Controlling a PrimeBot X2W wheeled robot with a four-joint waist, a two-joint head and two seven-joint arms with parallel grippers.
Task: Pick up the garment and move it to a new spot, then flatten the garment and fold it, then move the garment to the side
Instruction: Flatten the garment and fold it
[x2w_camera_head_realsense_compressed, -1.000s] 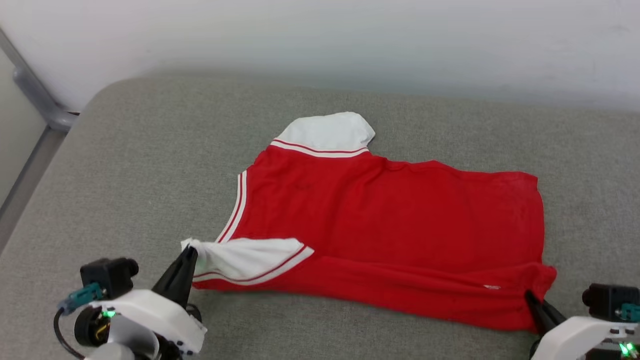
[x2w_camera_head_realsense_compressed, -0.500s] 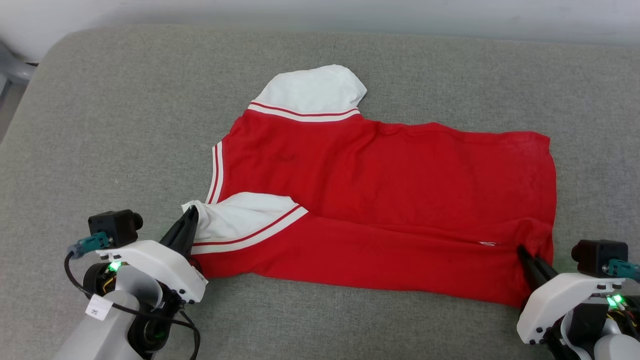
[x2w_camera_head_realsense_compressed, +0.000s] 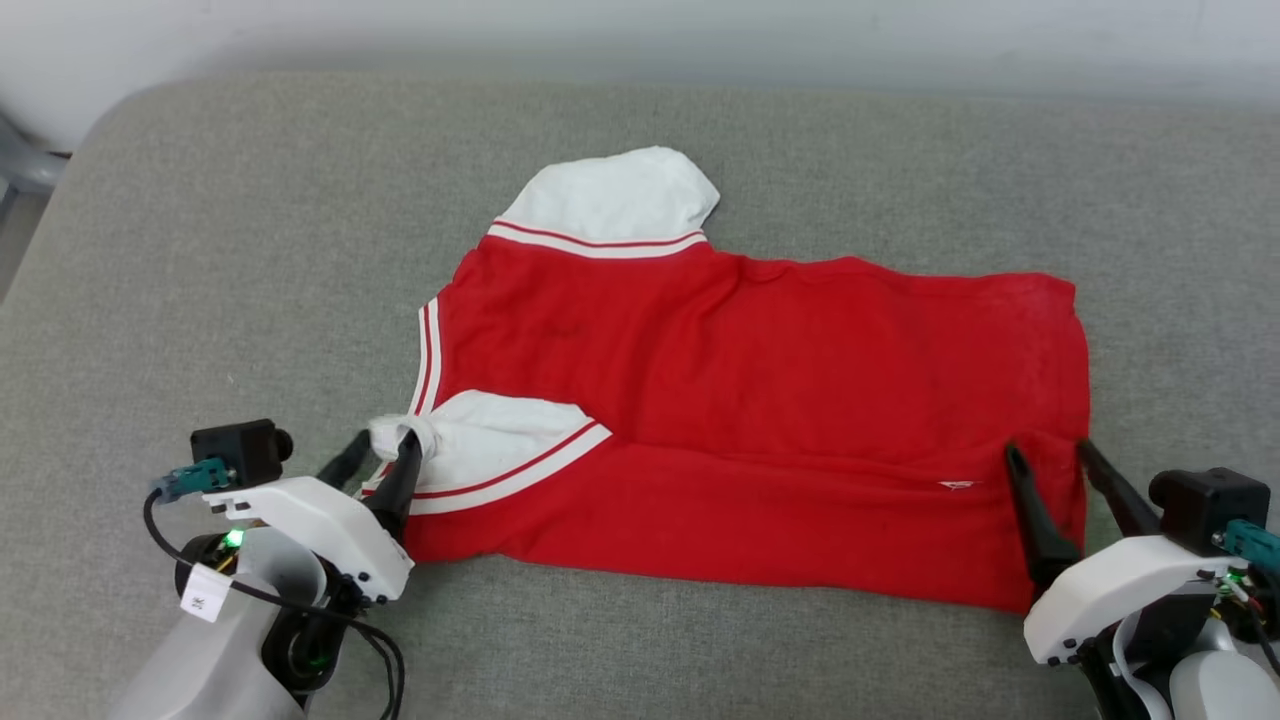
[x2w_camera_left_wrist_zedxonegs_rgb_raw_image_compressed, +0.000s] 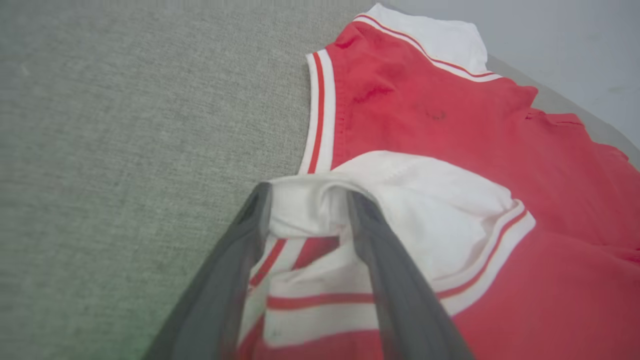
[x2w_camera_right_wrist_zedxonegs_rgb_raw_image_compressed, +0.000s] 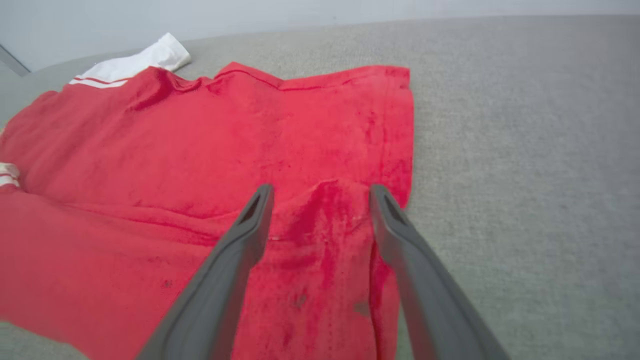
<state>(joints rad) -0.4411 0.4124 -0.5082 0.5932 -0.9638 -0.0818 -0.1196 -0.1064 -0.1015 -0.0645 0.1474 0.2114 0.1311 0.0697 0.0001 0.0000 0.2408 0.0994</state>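
The garment (x2w_camera_head_realsense_compressed: 760, 400) is a red jersey shirt lying spread on the grey cushion, plain side up, its lettering hidden. One white sleeve (x2w_camera_head_realsense_compressed: 610, 195) points to the far side. The other white sleeve (x2w_camera_head_realsense_compressed: 490, 445) is folded over the near left edge. My left gripper (x2w_camera_head_realsense_compressed: 388, 440) is open at that sleeve's bunched tip; in the left wrist view the white fold (x2w_camera_left_wrist_zedxonegs_rgb_raw_image_compressed: 305, 205) sits between the parted fingers (x2w_camera_left_wrist_zedxonegs_rgb_raw_image_compressed: 252, 225). My right gripper (x2w_camera_head_realsense_compressed: 1046, 448) is open at the near right hem corner, a raised ridge of red cloth (x2w_camera_right_wrist_zedxonegs_rgb_raw_image_compressed: 325, 215) between its fingers (x2w_camera_right_wrist_zedxonegs_rgb_raw_image_compressed: 250, 230).
The grey upholstered cushion (x2w_camera_head_realsense_compressed: 250, 250) extends well beyond the shirt on every side, with bare room to the left and at the back. A pale wall (x2w_camera_head_realsense_compressed: 640, 30) runs behind it. A grey metal bar (x2w_camera_head_realsense_compressed: 25, 165) stands off the far left corner.
Both grippers were shut, the left on the sleeve tip and the right on the hem corner, and now stand open. The head camera has tilted, shifting the whole picture.
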